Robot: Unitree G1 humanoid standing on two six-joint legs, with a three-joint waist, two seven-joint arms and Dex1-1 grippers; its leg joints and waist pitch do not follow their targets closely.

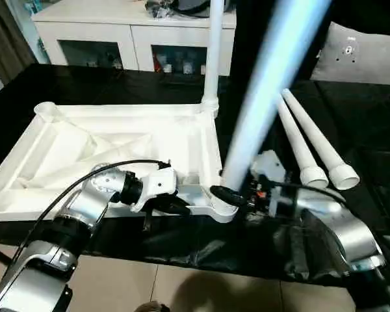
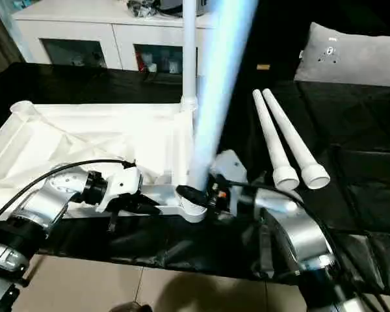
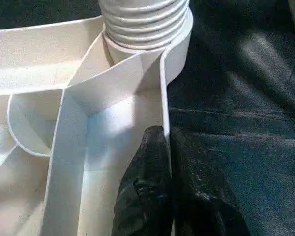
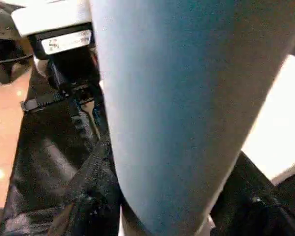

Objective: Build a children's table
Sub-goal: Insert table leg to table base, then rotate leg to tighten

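Black cloth covers the work surface (image 1: 351, 130), and the white table top (image 1: 117, 146) lies on it upside down, one leg (image 1: 213, 58) upright in a far corner socket and two loose legs (image 2: 287, 140) beside it. The right gripper (image 4: 162, 206) has its fingers closed around a leaning leg (image 1: 263, 97) whose foot sits in the near corner socket (image 1: 222, 207). The left gripper (image 3: 169, 162) seems to pinch the top's near rim between nearly closed fingers.

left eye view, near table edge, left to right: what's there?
Left tool on the tabletop's near rim → leg being seated in the near corner socket → right tool → two loose legs on the black surface.
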